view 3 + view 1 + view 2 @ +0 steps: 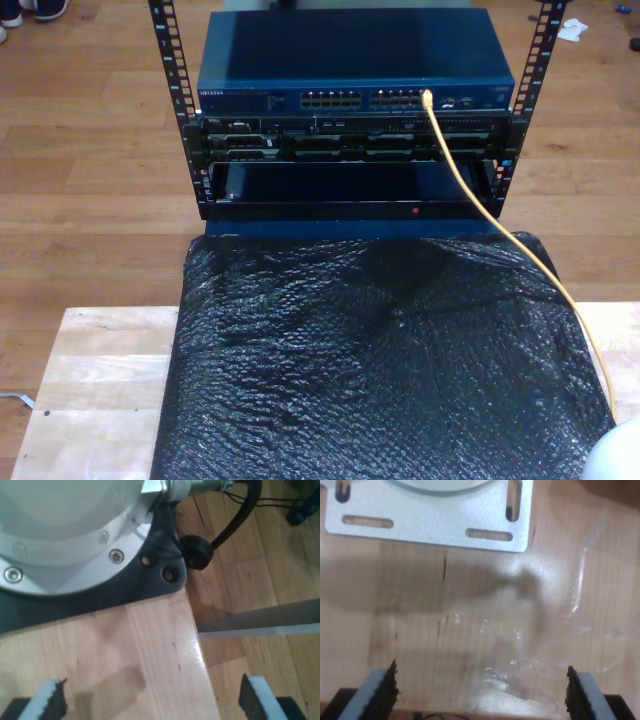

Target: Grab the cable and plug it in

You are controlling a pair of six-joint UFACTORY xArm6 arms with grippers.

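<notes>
In the exterior view the yellow-orange cable (470, 180) runs from the front ports of a blue switch (350, 60), where its tip meets a port, down across black bubble wrap (380, 360) toward that view's lower right. My first gripper (155, 700) is open, its foam-padded fingers (50, 700) wide apart over the edge of a pale wooden tabletop (150, 650), with nothing between them. My second gripper (480, 692) is also open and holds nothing. It hangs above bare wood covered by crinkled clear plastic film (520, 680).
The switch sits in a black rack (350, 150) standing on a wooden floor beyond the table. An arm base on a dark plate (90, 595), with a thick black cable (235, 520), stands by the table edge. A silver slotted mounting plate (430, 525) lies ahead of my second gripper.
</notes>
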